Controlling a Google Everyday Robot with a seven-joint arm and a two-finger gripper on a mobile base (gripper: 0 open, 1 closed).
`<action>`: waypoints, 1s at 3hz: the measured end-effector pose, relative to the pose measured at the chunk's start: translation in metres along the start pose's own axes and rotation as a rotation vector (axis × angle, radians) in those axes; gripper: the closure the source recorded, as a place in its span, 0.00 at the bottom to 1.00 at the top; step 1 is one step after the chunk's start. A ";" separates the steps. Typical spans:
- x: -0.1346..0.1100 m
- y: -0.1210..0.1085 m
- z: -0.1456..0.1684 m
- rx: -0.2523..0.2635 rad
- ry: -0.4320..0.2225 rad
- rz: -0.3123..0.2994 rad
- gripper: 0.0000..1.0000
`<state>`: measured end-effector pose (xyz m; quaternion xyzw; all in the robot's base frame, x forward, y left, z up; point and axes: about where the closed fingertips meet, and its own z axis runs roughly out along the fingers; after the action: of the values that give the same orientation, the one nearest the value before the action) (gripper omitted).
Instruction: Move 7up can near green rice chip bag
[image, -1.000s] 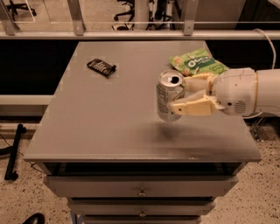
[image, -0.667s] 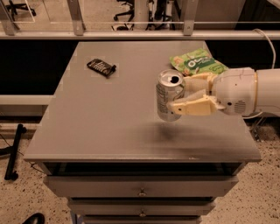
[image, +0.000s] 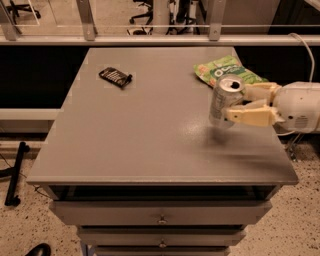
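The 7up can (image: 225, 101), silver with a pull-tab top, is upright and held just above the grey table (image: 145, 130) at its right side. My gripper (image: 239, 104) comes in from the right, its cream fingers (image: 250, 116) shut on the can's sides. The green rice chip bag (image: 225, 71), crinkled with a white logo, lies flat at the table's far right, directly behind the can and partly hidden by it.
A small flat dark object (image: 116, 77) lies at the far left of the table. Drawers (image: 161, 218) sit under the tabletop. A metal railing (image: 150, 35) runs behind the table. A cable (image: 305, 50) hangs at the right.
The gripper has carried the can to the right and a little farther back, closer to the green bag. The bag and the dark object have not moved.
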<state>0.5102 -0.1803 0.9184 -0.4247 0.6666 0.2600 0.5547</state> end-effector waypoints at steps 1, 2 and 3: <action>0.013 -0.049 -0.031 0.088 0.004 -0.018 1.00; 0.026 -0.085 -0.053 0.142 0.028 -0.018 1.00; 0.045 -0.107 -0.063 0.166 0.039 0.011 1.00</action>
<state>0.5680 -0.2978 0.9039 -0.3786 0.6988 0.1985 0.5736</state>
